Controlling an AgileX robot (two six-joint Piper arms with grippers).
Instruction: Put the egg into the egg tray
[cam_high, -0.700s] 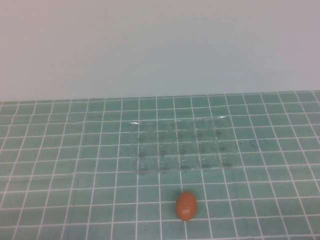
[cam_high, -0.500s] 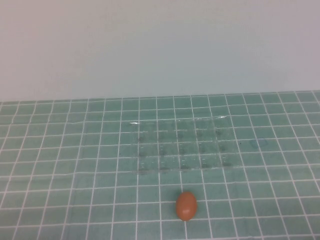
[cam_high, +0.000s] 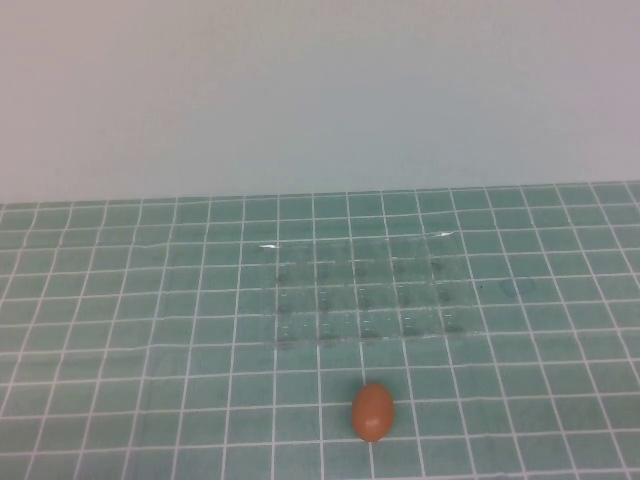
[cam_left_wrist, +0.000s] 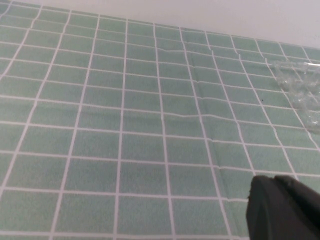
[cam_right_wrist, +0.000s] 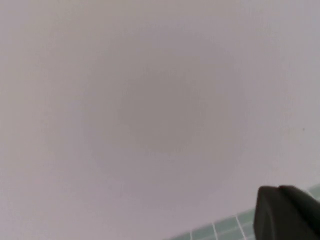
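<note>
The orange-brown egg lies on the green grid mat near the front edge, a little right of centre. The clear egg tray lies flat on the mat just behind the egg, its cups empty. A corner of the tray also shows in the left wrist view. Neither gripper shows in the high view. My left gripper is held well above bare mat, off to the side of the tray, with its dark fingers together and nothing between them. My right gripper points at the pale wall, its fingers together and empty.
The green mat with white grid lines covers the table. A plain pale wall stands behind its far edge.
</note>
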